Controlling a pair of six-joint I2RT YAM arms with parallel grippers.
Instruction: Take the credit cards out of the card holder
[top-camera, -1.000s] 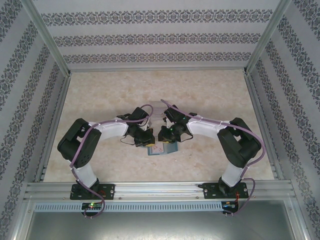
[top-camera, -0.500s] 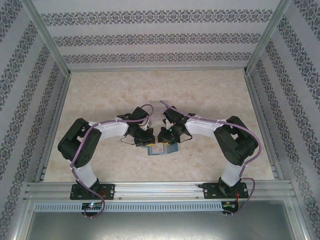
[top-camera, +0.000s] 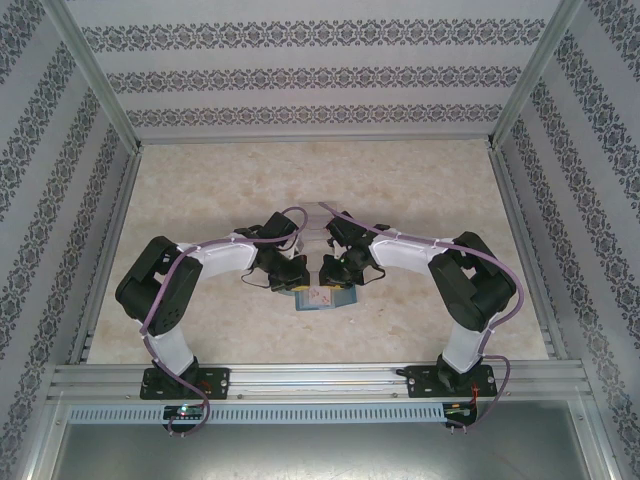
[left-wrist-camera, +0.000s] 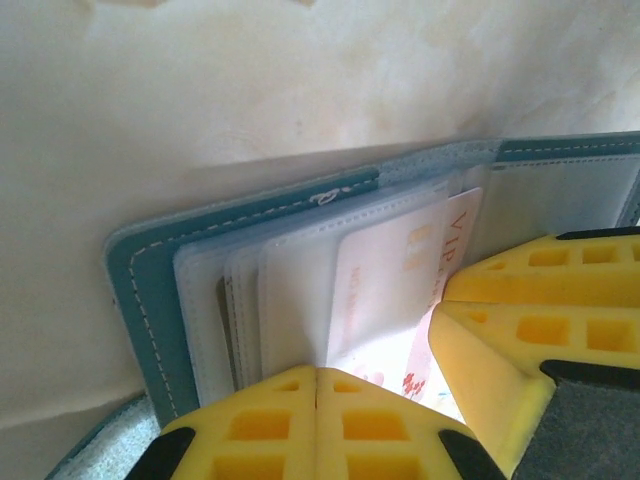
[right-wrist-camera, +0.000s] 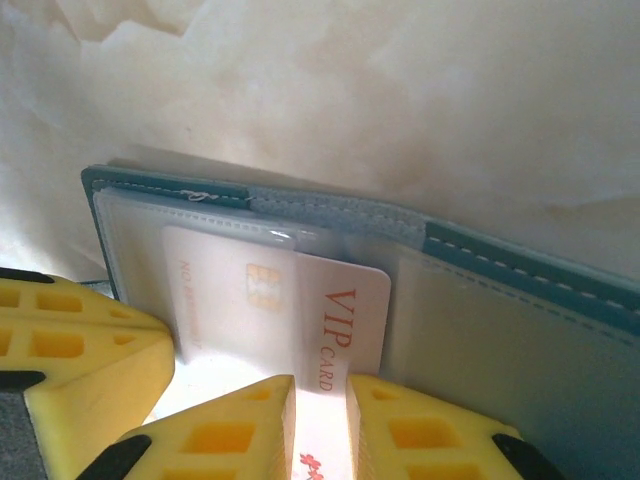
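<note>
The teal card holder (top-camera: 324, 299) lies open on the table between both arms. In the left wrist view its clear sleeves (left-wrist-camera: 280, 300) fan out from the teal cover (left-wrist-camera: 135, 300). A white credit card (right-wrist-camera: 300, 300) printed "VIP CARD" sticks partway out of a sleeve. My left gripper (left-wrist-camera: 316, 372) is shut, its tips pressed down on the sleeves beside the card. My right gripper (right-wrist-camera: 320, 385) has its tips on the card's exposed end, the jaws a narrow gap apart with the card's face showing between them. A dark card edge (left-wrist-camera: 226, 320) shows deeper in the sleeves.
A clear plastic tray (top-camera: 313, 216) sits just behind the two wrists, mostly hidden by them. Bare marble-patterned table (top-camera: 420, 190) surrounds the holder, framed by metal rails (top-camera: 300, 378) and patterned walls.
The right arm has shifted very slightly. The card holder and the left arm stay where they were.
</note>
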